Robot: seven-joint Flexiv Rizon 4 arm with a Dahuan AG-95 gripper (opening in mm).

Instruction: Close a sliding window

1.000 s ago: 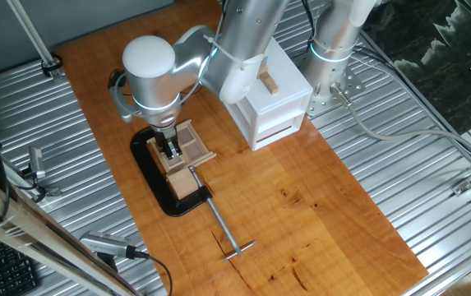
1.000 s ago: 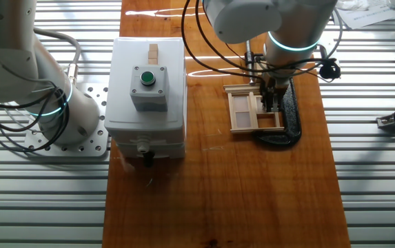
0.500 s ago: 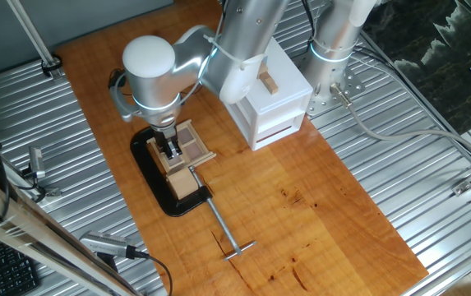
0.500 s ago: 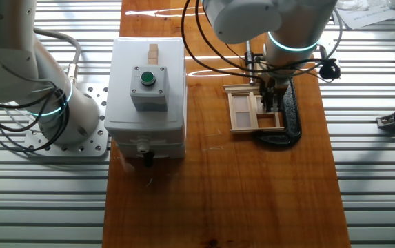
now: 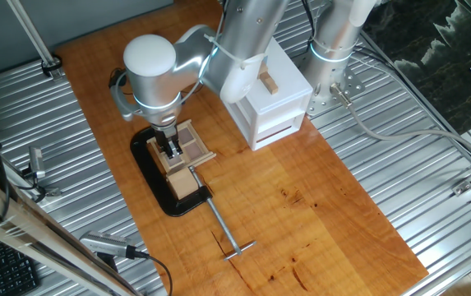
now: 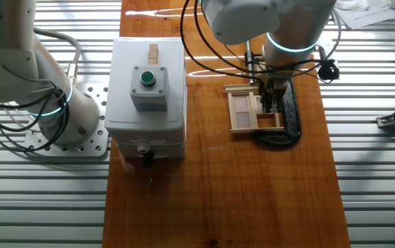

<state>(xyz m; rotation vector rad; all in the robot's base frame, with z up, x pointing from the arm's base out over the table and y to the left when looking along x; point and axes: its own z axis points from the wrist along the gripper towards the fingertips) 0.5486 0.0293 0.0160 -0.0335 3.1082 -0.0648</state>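
The sliding window [image 5: 191,141] is a small light-wood frame with panes, lying in wooden rails on the orange board; it also shows in the other fixed view [image 6: 247,111]. My gripper [image 5: 172,151] points straight down at the window's edge, on the side toward the black clamp. Its two dark fingers stand close together, and their tips are at the frame's wood. In the other fixed view the gripper [image 6: 269,103] is at the window's right edge. The arm's wrist hides part of the frame.
A black clamp base [image 5: 151,168] holds a plain wooden block [image 5: 182,182], and its metal handle bar [image 5: 227,231] sticks out over the board. A white box [image 6: 146,120] with a green button [image 6: 147,77] stands near a second arm's base [image 5: 331,62].
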